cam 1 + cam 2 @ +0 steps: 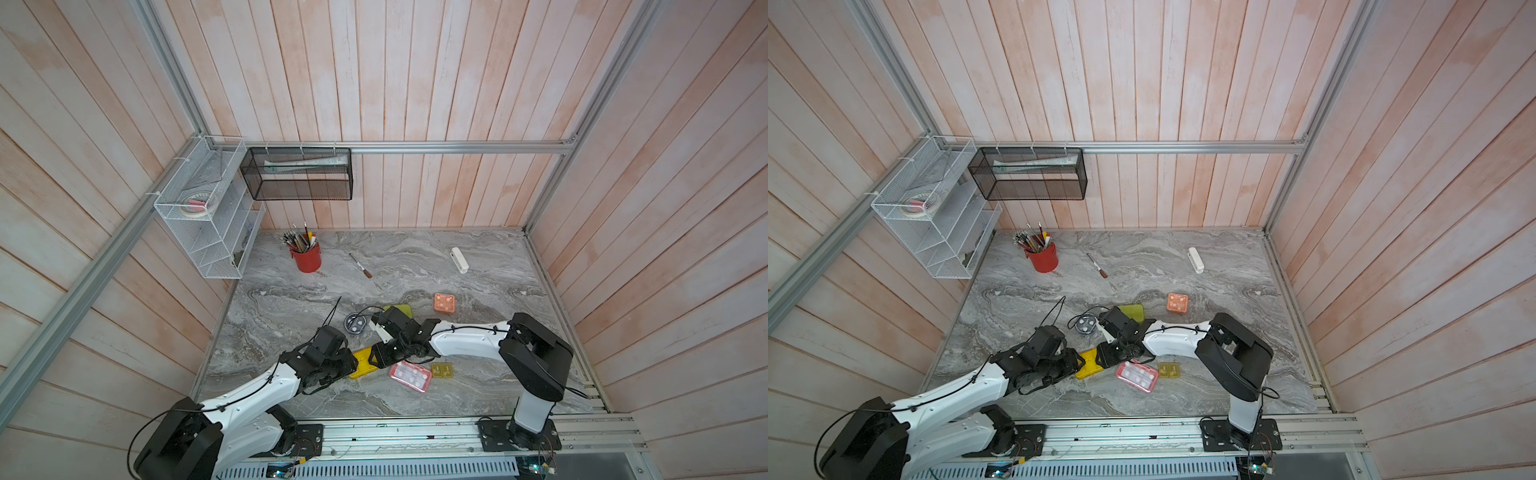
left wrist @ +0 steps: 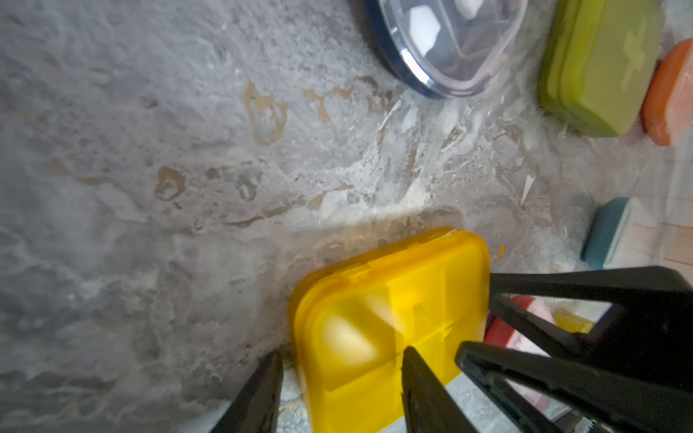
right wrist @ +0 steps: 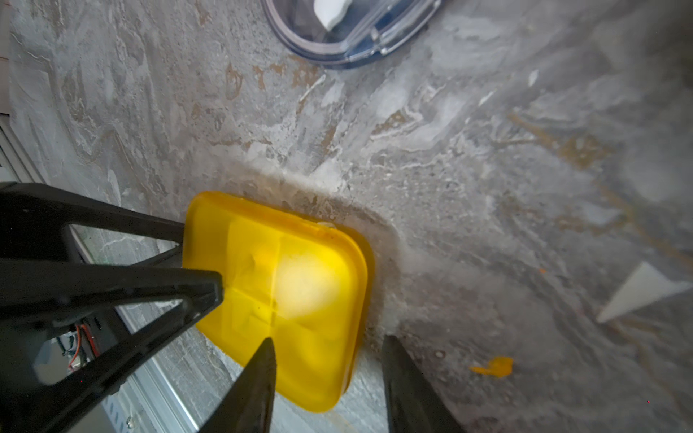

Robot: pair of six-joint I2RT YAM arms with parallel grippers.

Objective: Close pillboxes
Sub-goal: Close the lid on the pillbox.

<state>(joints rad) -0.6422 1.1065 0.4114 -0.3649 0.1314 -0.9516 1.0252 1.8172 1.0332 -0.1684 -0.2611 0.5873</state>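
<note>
The yellow pillbox (image 1: 360, 364) (image 2: 390, 318) (image 3: 300, 285) lies flat on the marble table with its lid down, between my two grippers. My left gripper (image 1: 351, 368) (image 2: 341, 378) straddles one edge of it, one finger over the lid and one beside it on the table, jaws apart. From the opposite side my right gripper (image 1: 377, 358) (image 3: 330, 360) straddles another edge the same way, open. Other pillboxes lie around: dark round (image 1: 355, 323), lime-green (image 1: 399, 309), orange square (image 1: 444, 302), pink (image 1: 410, 375), small amber (image 1: 442, 369), blue-grey (image 2: 607, 232).
A red cup of pens (image 1: 306, 255), a small brown-handled tool (image 1: 360, 266) and a white oblong bar (image 1: 459, 260) lie toward the back. A white wire shelf (image 1: 203, 216) and a black mesh basket (image 1: 299, 174) hang at the back left. A tiny orange chip (image 3: 493, 366) lies near the yellow box.
</note>
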